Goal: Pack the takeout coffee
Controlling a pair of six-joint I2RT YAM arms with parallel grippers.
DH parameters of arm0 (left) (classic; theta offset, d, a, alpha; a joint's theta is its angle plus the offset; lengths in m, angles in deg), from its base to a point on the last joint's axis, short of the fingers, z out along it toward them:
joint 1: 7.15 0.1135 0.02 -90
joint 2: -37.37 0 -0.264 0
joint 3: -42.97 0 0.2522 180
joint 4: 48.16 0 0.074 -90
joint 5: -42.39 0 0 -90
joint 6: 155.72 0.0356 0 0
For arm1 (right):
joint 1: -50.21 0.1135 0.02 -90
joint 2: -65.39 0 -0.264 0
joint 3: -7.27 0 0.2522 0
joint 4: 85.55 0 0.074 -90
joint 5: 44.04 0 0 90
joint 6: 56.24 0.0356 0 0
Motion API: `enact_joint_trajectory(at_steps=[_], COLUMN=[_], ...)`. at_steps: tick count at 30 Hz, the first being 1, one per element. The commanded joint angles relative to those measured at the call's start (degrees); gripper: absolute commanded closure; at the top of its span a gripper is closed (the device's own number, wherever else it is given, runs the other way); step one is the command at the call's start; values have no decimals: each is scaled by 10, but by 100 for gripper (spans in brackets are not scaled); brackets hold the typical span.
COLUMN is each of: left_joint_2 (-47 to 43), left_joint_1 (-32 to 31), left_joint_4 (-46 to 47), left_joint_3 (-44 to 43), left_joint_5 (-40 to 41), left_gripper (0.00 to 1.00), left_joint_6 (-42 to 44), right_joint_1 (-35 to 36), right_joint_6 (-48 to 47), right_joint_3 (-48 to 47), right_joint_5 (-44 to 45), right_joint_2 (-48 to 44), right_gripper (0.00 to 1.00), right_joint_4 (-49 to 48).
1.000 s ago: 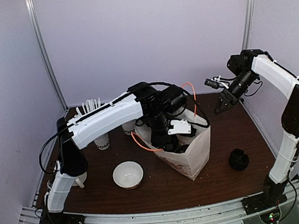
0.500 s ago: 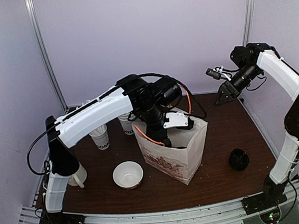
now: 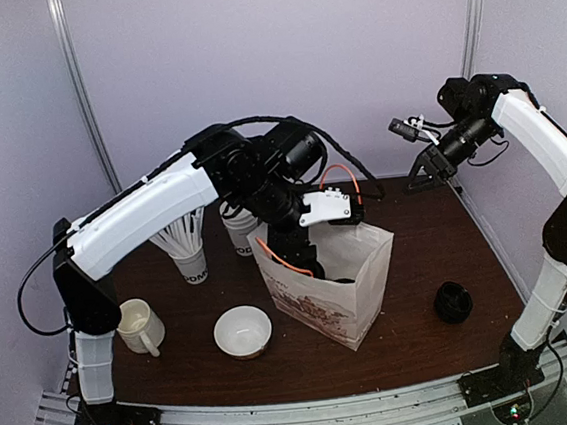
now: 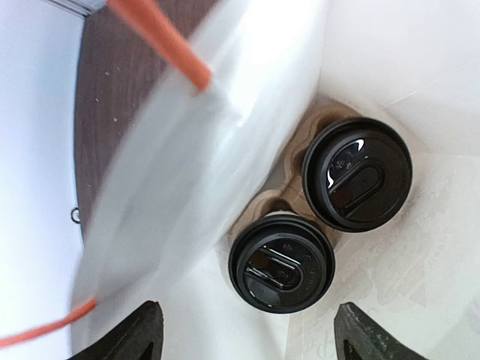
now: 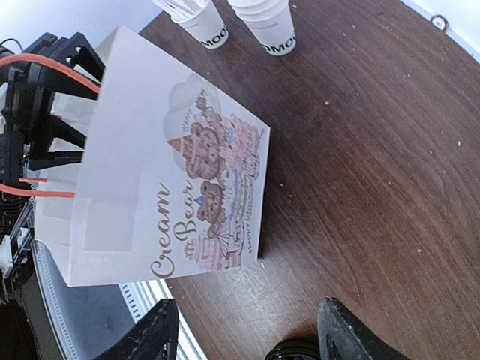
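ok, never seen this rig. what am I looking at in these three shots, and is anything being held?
Two robot arms are bolted at the table's near edge, each ending in a two-finger gripper. The wide shot comes from a fixed camera above and behind them. The other two come from a camera on each wrist.

On the table stand a printed paper bag, a mug, a bowl, paper cups at the back and a small black object.

The left gripper reaches into the bag's mouth and looks down on two black-lidded cups seated in a cardboard carrier. The right gripper hovers high, facing the bag. Both grippers are open and hold nothing.
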Motion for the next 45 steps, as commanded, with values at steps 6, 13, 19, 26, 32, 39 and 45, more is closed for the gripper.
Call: enact_joint_trajectory(at_steps=[6,13,19,26,32,39,45], left_joint_2=[-76,-120,-180,-260,-300,-347,-371], left_joint_1=[-3,-3,-3,-2,8,20,25], left_joint_4=[116,165,293,471,530,571,586], left_joint_3=[55,97,190,298,350,407,436], left_joint_5=[-23,-24,67,145,207,240,252], left_gripper=[24,25,24,18,16,16,15], left_joint_6=[-9,-17,-24,-48,-77,-90,-85], right_joint_1=[103,181,193,203,205,188,171], right_joint_6=[-61,-14,37,90,116,112,95], right_joint_3=[-51,-64,-66,-108,-125,-158,-212], right_joint_5=[-73,-22,-23,-14,24,92,128], right_joint_2=[-43,-47,-31,8,22,31,48], right_gripper=[32,30,35,44,57,88,93], right_joint_4=[49,7,-47,-79,-102,-122,-131])
